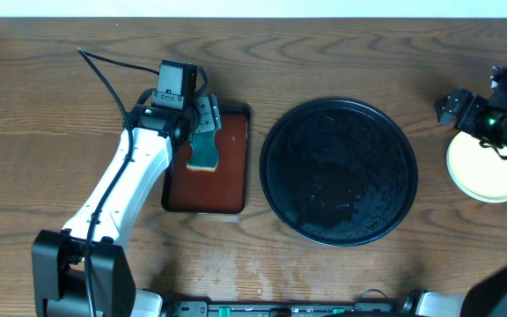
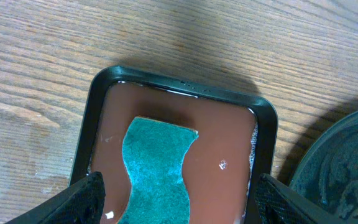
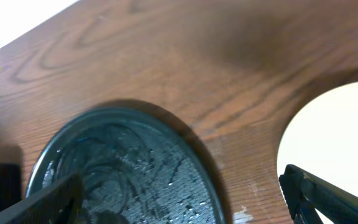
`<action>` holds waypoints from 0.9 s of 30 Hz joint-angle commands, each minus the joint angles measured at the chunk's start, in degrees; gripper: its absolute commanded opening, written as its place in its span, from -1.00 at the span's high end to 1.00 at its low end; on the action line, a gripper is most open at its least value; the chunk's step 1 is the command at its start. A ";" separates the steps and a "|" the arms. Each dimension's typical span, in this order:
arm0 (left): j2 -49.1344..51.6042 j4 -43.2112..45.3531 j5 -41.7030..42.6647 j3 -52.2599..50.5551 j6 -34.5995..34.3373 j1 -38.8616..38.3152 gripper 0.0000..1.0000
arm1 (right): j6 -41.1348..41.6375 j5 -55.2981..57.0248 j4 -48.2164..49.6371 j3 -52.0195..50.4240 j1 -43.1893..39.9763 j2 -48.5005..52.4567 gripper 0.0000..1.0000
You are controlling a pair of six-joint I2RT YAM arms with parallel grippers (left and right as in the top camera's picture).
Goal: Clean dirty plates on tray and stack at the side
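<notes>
Plates [image 1: 481,169] sit at the far right of the surface [image 1: 60,88], outside the tray [image 1: 341,141] and on bare wood. Only a pale yellow top face shows, and the number of plates under it cannot be told.

The right end effector [image 3: 185,199] has its fingers spread wide with nothing between them. In the right wrist view one dark finger stands at the lower left over the tray's rim and the other at the lower right against the pale plate edge. In the overhead view it hangs above the upper part of the yellow disc, partly covering it. Just left of the plates, apart from them, lies the round black tray, its low-rimmed face streaked and beaded with wet marks.

The left end effector [image 2: 182,199] is also spread wide and pinches nothing. Its two fingers stand at either side of a teal sponge [image 2: 157,168] with wavy sides. They do not touch the sponge. The sponge lies flat on the left half of a rectangular reddish-brown tray [image 2: 229,143] with a dark rim and a glossy floor. That smaller tray sits just left of the black tray, a narrow strip of wood grain between them.
</notes>
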 commanded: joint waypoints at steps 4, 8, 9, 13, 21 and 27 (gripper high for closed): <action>0.13 0.04 -0.52 1.25 0.35 0.02 -0.56 | -0.74 2.84 0.02 -0.63 13.00 -15.41 -0.98; 0.13 0.04 -0.52 1.25 0.35 0.02 -0.56 | -3.21 6.05 1.29 -0.98 20.55 -24.72 -0.99; 0.13 0.04 -0.50 1.25 0.35 0.02 -0.56 | -4.57 7.13 2.32 -1.33 21.55 -27.19 -0.99; 0.13 0.04 -0.50 1.25 0.35 0.02 -0.56 | -8.52 7.52 11.96 -7.52 22.80 -37.33 -0.99; 0.13 0.07 -0.52 1.25 0.35 0.02 -0.56 | -12.72 7.78 39.36 -37.77 22.32 -67.10 -0.99; 0.13 0.04 -0.52 1.25 0.35 0.02 -0.56 | -14.93 7.98 45.48 -53.05 22.27 -82.55 -0.98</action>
